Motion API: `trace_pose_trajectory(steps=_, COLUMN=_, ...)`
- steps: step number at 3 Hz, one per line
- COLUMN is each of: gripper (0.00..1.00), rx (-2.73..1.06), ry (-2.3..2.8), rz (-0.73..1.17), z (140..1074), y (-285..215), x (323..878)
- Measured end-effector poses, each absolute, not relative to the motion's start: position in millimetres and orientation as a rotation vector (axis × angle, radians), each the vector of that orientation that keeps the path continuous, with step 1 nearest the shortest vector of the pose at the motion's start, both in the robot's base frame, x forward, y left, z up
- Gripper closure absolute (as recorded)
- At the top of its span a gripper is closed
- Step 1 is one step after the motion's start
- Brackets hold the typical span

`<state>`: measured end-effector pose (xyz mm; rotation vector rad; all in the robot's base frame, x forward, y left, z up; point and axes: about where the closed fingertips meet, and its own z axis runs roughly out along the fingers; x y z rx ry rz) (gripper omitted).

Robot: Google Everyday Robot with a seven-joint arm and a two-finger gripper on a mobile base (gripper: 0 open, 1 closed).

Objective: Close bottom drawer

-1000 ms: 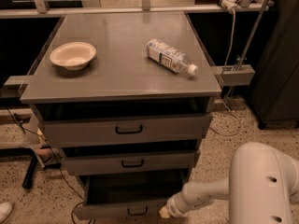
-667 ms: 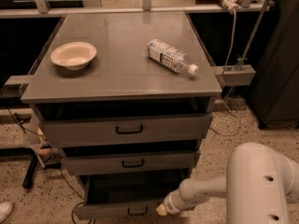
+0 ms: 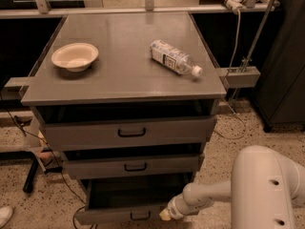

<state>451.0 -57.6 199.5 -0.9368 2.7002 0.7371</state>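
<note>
The bottom drawer [image 3: 107, 217] stands pulled out, lowest under the desk [image 3: 124, 80]. The gripper [image 3: 165, 214] meets its front's right end; open or closed, I cannot tell. The pushing step seems in hand; next, press the front straight inward.

Single cam, mounted high, tilted down at cabinet [image 3: 124, 75] top and front, mid range. My arm [image 3: 209, 194] enters lower right; gripper [image 3: 164, 215] near bottom edge, by bottom drawer [image 3: 107, 217] front.

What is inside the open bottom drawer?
No object shows in the dark visible part of the bottom drawer. Its rear is covered by the middle drawer. The gripper is at its front right corner.
</note>
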Motion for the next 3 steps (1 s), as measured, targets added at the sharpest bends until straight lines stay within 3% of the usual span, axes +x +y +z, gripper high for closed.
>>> trace_pose_trajectory(steps=2, gripper=0.11, rx=-0.937, ry=2.7, rz=0.737, z=199.5, y=-57.6, x=451.0)
trace_pose_trajectory(steps=3, gripper=0.0, rx=-0.937, ry=2.7, rz=0.737, z=199.5, y=-57.5, x=450.9)
